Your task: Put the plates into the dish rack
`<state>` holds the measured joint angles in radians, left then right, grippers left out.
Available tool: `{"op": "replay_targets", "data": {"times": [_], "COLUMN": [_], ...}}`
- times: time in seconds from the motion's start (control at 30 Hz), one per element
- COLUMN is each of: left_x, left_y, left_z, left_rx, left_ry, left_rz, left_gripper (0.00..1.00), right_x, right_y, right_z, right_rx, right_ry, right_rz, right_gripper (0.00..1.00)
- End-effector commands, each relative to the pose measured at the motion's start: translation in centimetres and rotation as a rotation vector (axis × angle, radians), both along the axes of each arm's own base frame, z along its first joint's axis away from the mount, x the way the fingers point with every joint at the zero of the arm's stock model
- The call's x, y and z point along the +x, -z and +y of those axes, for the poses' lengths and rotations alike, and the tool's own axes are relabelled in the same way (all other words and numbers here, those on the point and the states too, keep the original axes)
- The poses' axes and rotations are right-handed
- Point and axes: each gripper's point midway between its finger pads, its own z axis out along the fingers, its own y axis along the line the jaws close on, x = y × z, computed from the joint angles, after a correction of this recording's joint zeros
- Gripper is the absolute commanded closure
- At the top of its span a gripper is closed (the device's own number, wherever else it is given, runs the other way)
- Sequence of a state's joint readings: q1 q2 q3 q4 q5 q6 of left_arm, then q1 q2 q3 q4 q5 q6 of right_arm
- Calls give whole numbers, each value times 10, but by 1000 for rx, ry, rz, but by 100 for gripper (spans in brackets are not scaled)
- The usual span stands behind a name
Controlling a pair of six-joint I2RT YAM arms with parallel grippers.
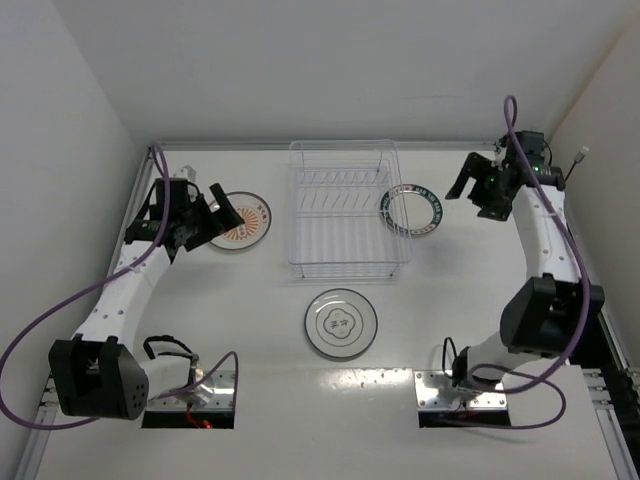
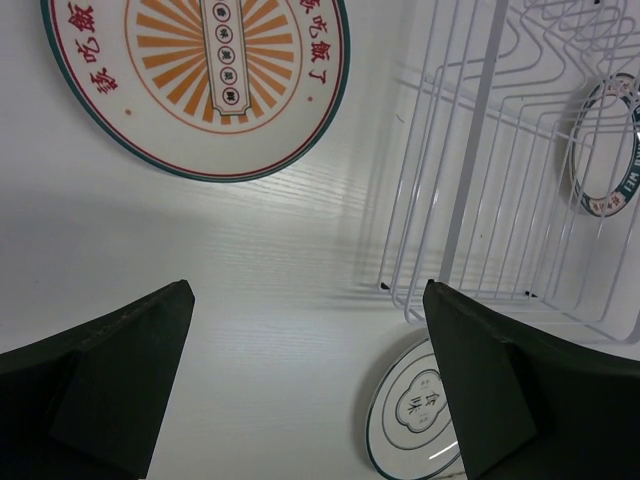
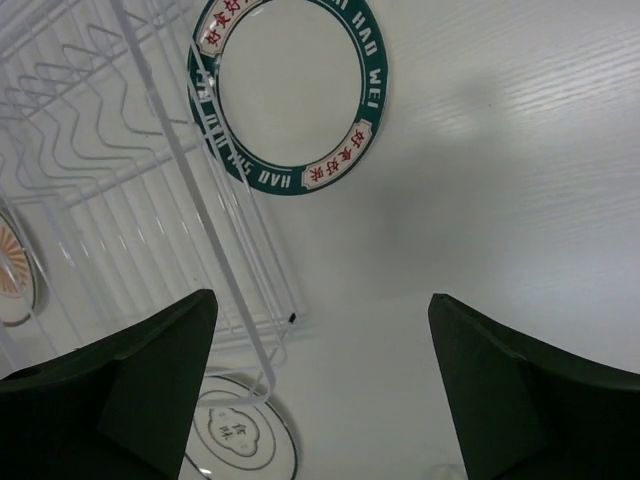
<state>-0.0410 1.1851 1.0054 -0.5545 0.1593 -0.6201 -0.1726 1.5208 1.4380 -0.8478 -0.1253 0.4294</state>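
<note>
— What lies under the claws?
— The white table [image 1: 250,400]. Both claws hover over it.

— Where is the dish rack [image 1: 345,213]?
— It stands between them, to the right of the left gripper [image 1: 222,208] and to the left of the right gripper [image 1: 474,192].

— And the plates?
— All three lie flat on the table, outside the rack. The orange sunburst plate [image 1: 248,222] is just beside the left gripper, ahead of its fingertips in the wrist view. The green-rimmed plate [image 1: 411,209] is near the right gripper, on its left and tight against the rack's side. Whether it touches the rack, I cannot tell. The white plate with the grey ring [image 1: 341,323] lies well apart from both claws, toward the arm bases.

— How are the claws themselves?
— Both are released, with jaws spread wide and nothing held.
</note>
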Motion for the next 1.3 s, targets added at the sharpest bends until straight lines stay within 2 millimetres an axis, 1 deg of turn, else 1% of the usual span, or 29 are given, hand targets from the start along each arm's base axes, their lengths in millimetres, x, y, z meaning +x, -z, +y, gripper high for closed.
{"op": "replay_targets", "data": {"times": [0.0,0.03,0.07,0.13,0.17,0.2,0.23,0.33,0.37,0.43,0.47,0.5,0.53,0.57,0.63,0.67,0.7,0.73,0.77,0.8,0.83,0.9,0.97,1.1,1.13,1.17,1.2,1.23,1.27], "left_x": [8,7,7,5,3,1,1,-4,-3,-4,-4,-4,-4,-5,-6,-3,-6,-3,-4,-6,-6,-7,-10,-10,-12,-12,-12,-14,-14], "left_y": [-18,-16,-16,-12,-6,-1,-1,7,7,5,5,5,5,7,11,10,11,11,9,10,10,9,11,9,11,11,11,14,14], "left_z": [10,14,14,14,14,17,15,13,16,16,16,16,20,21,25,25,25,25,26,26,26,31,32,33,34,34,34,34,33], "left_rx": [41,41,41,42,42,42,35,26,26,33,33,33,33,39,45,45,45,45,52,51,51,57,70,77,83,83,83,83,77], "left_ry": [-1,-11,-11,-11,-11,-20,-12,-2,-11,-6,-6,-6,-16,-23,-25,-25,-25,-25,-32,-31,-31,-47,-47,-40,-46,-46,-46,-46,-39], "left_rz": [-44,-35,-35,-24,-10,2,2,25,25,14,14,14,14,24,42,41,52,52,55,66,66,75,85,85,95,95,95,104,104], "left_gripper": [1,1,1,1,1,1,1,1,1,1,1,1,1,1,1,1,1,1,1,1,1,1,1,1,1,1,1,1,1], "right_x": [26,30,40,49,56,60,64,64,67,62,61,58,60,57,61,61,62,64,67,74,75,84,87,88,88,84,80,82,78], "right_y": [10,15,32,53,63,81,86,117,121,135,148,154,155,165,169,177,180,184,187,187,195,197,205,209,209,213,212,207,208], "right_z": [4,-1,-9,-8,-10,-1,1,-3,-5,-5,-3,3,5,7,16,18,21,28,24,26,28,28,29,29,29,29,30,26,21], "right_rx": [233,266,293,363,400,472,489,482,472,475,462,454,443,431,419,408,409,414,399,391,379,365,354,356,356,358,358,338,325], "right_ry": [15,32,48,33,25,-10,-25,4,9,23,30,20,15,18,20,31,43,37,58,57,66,79,95,97,97,99,100,108,116], "right_rz": [-56,-57,-60,-51,-62,-28,-35,15,11,46,78,103,98,118,124,144,151,163,166,156,173,174,202,214,214,228,231,215,217], "right_gripper": [17,28,33,41,43,45,46,46,46,46,46,46,46,46,46,46,46,51,54,59,62,67,67,67,68,71,82,100,100]}}
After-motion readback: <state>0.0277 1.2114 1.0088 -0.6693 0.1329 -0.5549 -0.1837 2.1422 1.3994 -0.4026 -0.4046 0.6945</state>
